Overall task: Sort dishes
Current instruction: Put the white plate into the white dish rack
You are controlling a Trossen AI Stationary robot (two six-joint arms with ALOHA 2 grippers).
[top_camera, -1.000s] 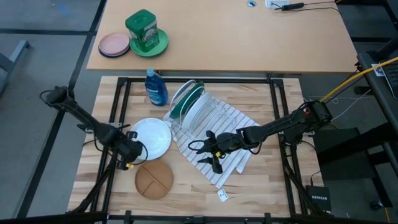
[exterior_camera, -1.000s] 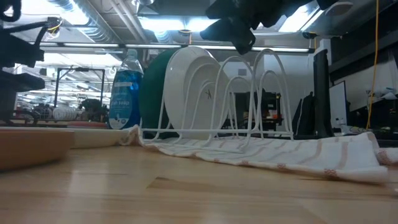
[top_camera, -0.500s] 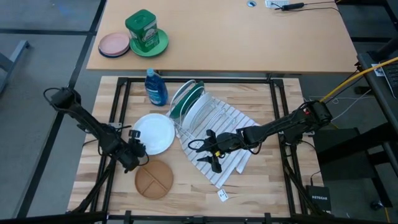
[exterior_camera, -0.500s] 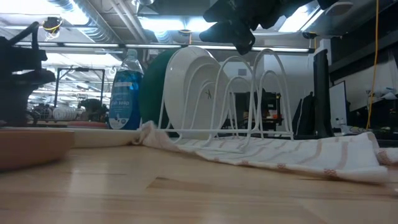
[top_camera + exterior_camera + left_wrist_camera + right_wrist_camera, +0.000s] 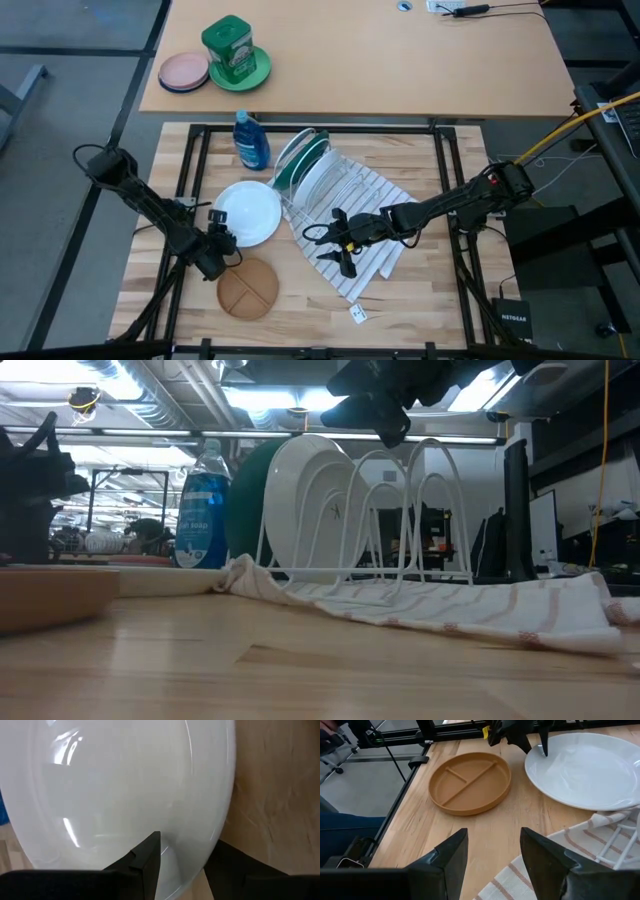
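A white plate (image 5: 250,212) lies flat left of the wire rack (image 5: 322,178); my left gripper (image 5: 217,245) is part open around its near left rim. The tan divided plate (image 5: 247,289) rests flat on the table just nearer. A dark green plate (image 5: 286,160) and a second white plate (image 5: 312,172) stand on edge in the rack's slots. My right gripper (image 5: 337,247) hangs open above the striped towel (image 5: 368,225) and touches nothing. In the right wrist view the tan plate (image 5: 470,782) and the white plate (image 5: 590,770) lie ahead of its fingers. My left gripper's open fingers straddle the white plate's rim (image 5: 192,862) on its near left side. One finger (image 5: 147,857) lies on the plate's upper face, the other outside the rim. The fingers come slanting down from the near left. The plate's far right edge (image 5: 620,805) meets the towel.
A blue soap bottle (image 5: 249,142) stands at the table's far side, left of the rack. The towel spreads under the rack toward the near right. On the desk beyond are a small pink plate (image 5: 183,72) and a pale green plate with a green canister (image 5: 232,50).
My left gripper has moved a little toward the far side and the right, its fingers part open around the rim. The white plate has slid toward the rack. Its far right edge has pushed the towel's left edge up into a small bunch.
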